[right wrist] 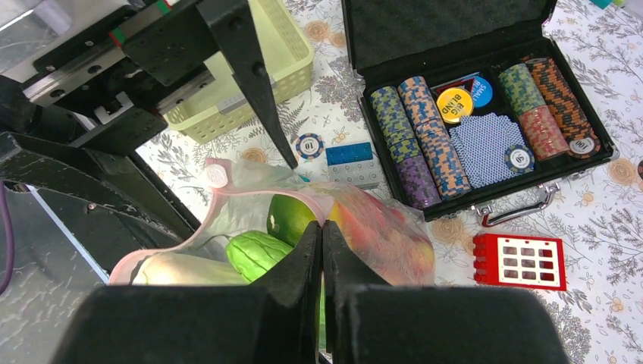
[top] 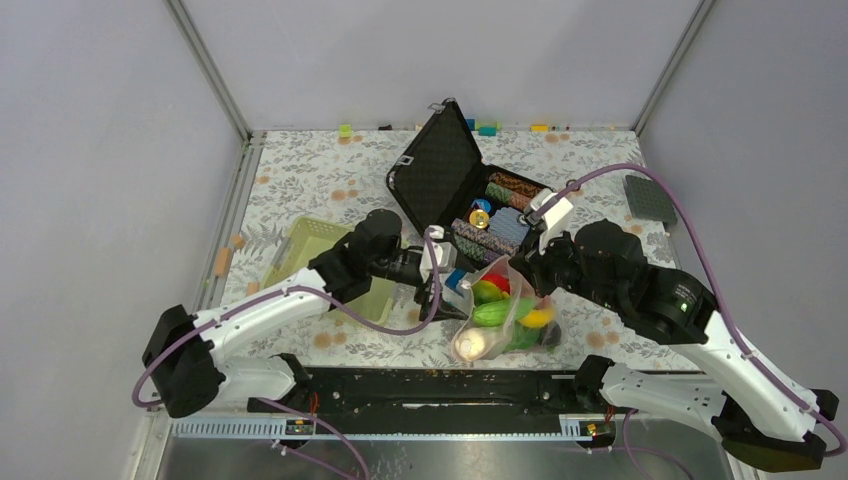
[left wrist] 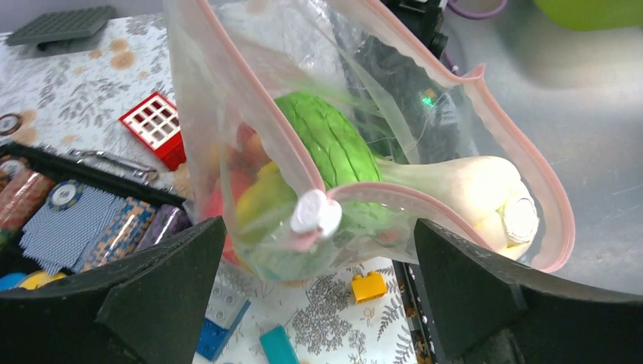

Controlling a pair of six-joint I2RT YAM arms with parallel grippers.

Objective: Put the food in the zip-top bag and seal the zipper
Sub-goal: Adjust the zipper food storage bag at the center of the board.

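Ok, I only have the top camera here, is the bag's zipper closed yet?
Observer: No. The left wrist view shows the zipper gaping in a wide loop, the zip-top bag mouth open.
Operator: Any slider on it?
Observer: A white round tab sits on the near strip, level with the open left gripper fingertips.
Operator: And the other arm?
Observer: Its wrist view shows the right gripper shut, pinching the bag's film above the green food.

Lighting: bright, even, diffuse from above; shadows soft. Glare: pale sheen on zip-top bag (left wrist: 220,129) film. Focus: top view sharp; wrist-view lower edges soft.
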